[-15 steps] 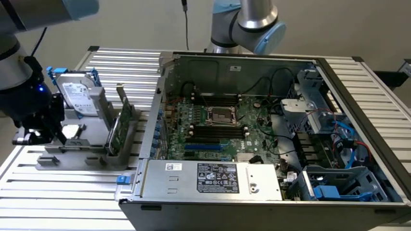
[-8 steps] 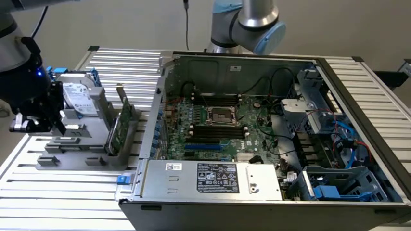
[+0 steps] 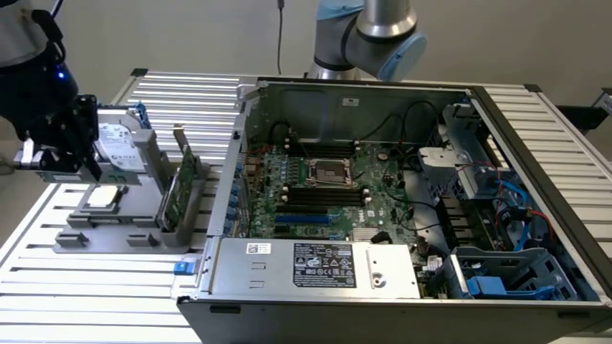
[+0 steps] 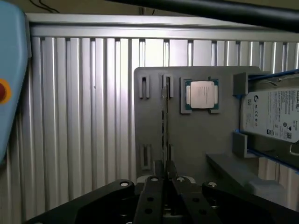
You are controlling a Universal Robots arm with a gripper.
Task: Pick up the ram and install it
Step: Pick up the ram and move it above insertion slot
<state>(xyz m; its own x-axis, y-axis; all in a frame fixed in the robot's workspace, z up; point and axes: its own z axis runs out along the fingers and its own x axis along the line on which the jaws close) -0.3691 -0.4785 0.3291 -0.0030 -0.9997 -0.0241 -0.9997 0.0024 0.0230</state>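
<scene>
1. The gripper point(image 4: 164, 173) is clamped shut on the ram point(image 4: 164, 121), which it holds edge-on
2. The ram hangs above the slotted edge of the gray holder point(image 4: 196, 140)
3. Farther along the holder, a processor point(image 4: 202, 93), then a hard drive point(image 4: 273, 114) at the opposite edge

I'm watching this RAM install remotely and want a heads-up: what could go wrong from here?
1. The gripper pinches the ram by a narrow stretch of its thin edge, so the stick might tilt or slip.
2. The processor sits beside it on the gray holder, with the hard drive further along; a sideways swing could knock them.
</scene>
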